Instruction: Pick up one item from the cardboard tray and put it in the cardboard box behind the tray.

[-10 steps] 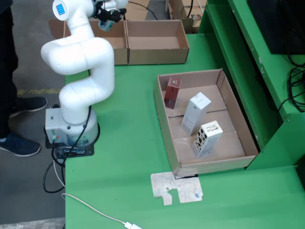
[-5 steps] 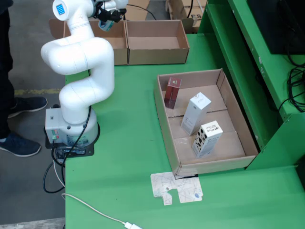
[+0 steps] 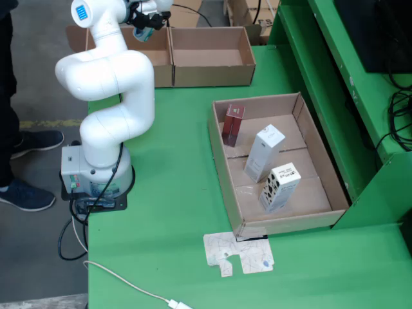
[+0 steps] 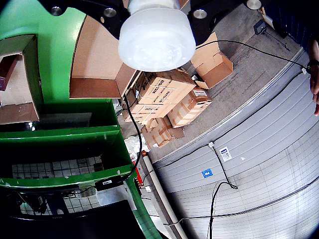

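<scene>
- My gripper (image 3: 147, 18) hangs at the top left of the fixed view, over the left cardboard box (image 3: 149, 58) behind the tray; I cannot tell whether my fingers are spread or clenched
- In the riding view a white round part (image 4: 156, 34) fills the top
- The cardboard tray (image 3: 225, 174) sits on the green table (image 3: 170, 193), well apart from me
- Inside it stand a dark red box (image 3: 233, 125), a white box (image 3: 264, 153) and a black-and-white patterned box (image 3: 280, 187)
- The right cardboard box (image 3: 211, 56) holds nothing I can see
</scene>
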Robot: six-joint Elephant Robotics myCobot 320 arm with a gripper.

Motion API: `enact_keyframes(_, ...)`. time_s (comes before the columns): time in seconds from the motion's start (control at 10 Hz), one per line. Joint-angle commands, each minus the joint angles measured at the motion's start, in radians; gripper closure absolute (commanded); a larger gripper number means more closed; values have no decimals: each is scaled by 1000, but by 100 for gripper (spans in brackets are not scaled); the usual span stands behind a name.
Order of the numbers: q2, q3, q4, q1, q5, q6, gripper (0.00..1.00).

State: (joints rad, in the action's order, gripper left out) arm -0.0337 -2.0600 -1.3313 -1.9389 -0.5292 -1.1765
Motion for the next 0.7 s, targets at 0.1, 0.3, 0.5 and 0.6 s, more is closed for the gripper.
enact_keyframes(0.1,14,29,-13,6,13,6,100)
enact_keyframes(0.3,14,29,-13,6,13,6,80)
enact_keyframes(0.5,14,29,-13,6,13,6,60)
enact_keyframes(0.6,14,29,-13,6,13,6,50)
